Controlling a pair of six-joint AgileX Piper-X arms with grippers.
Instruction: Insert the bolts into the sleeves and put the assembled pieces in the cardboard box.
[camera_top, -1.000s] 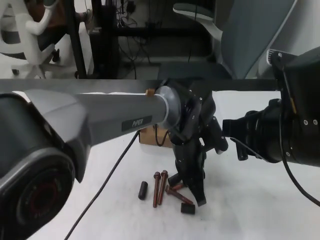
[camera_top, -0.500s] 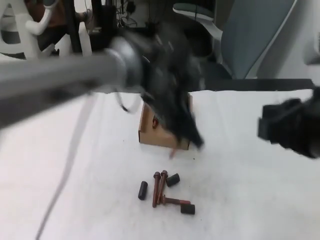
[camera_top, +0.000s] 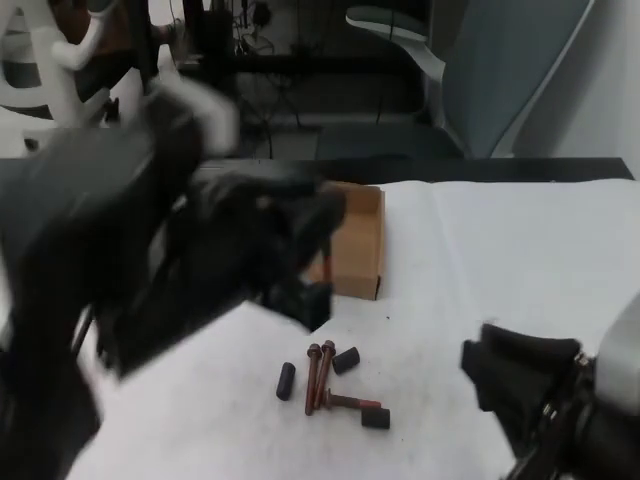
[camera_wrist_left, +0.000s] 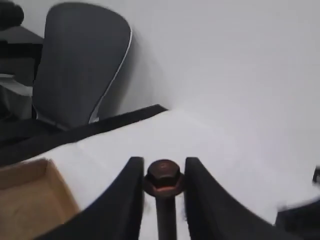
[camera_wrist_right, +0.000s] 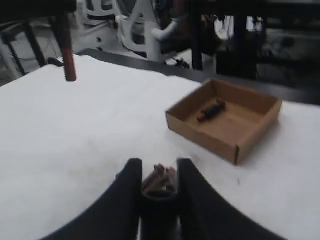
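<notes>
My left gripper is shut on a reddish bolt, its hex head between the fingertips and its shaft hanging down from them. In the right wrist view that bolt's threaded shaft hangs above the white table. My right gripper is shut on a black sleeve. The cardboard box holds one assembled dark piece. On the table lie loose bolts and three sleeves in a small pile. The left arm is a blurred mass by the box; the right arm sits low at the right.
A white sheet covers the bench, with free room to the right of the box. A grey office chair and white chairs stand beyond the bench's far edge.
The left arm rose from the pile with the bolt, passed over the box and swung back left. The right arm dropped from mid-right to the lower right.
</notes>
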